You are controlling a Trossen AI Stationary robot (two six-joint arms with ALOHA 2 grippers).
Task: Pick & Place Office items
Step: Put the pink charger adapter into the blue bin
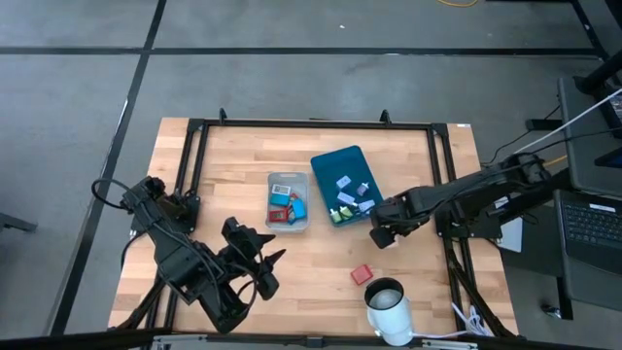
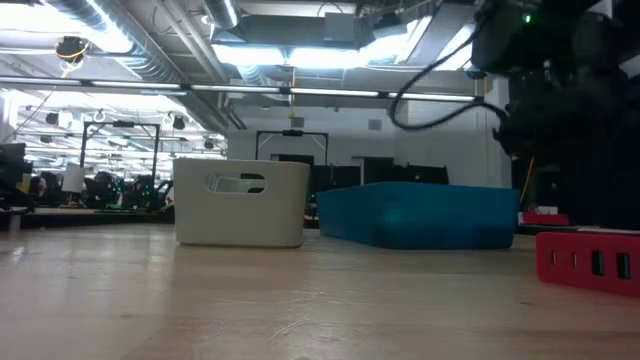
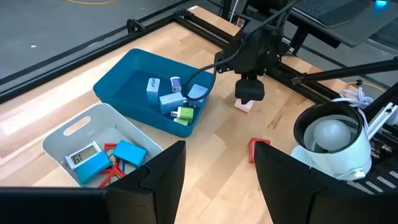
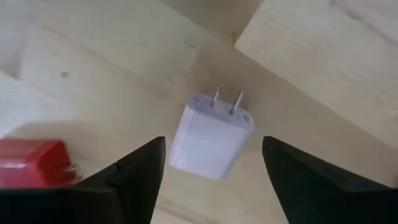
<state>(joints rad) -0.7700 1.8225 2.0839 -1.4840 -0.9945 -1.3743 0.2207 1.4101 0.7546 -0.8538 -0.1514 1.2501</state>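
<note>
A white plug adapter (image 4: 211,134) with two metal prongs lies flat on the wood, just off the teal tray's near right corner. My right gripper (image 4: 212,155) hangs over it, open, one finger on each side with a gap to both; the high view shows this gripper (image 1: 384,233) there too. A red block (image 1: 362,274) lies nearer the front edge. The teal tray (image 1: 345,185) holds several small pieces, and the grey bin (image 1: 289,201) holds blue and red ones. My left gripper (image 1: 260,264) waits open, near the front left.
A white round cup-like object (image 1: 389,309) stands at the front edge, right of the red block. A black frame (image 1: 311,124) runs around the tabletop. Bare wood lies between the left gripper and the red block. A laptop (image 1: 593,219) sits off the table's right side.
</note>
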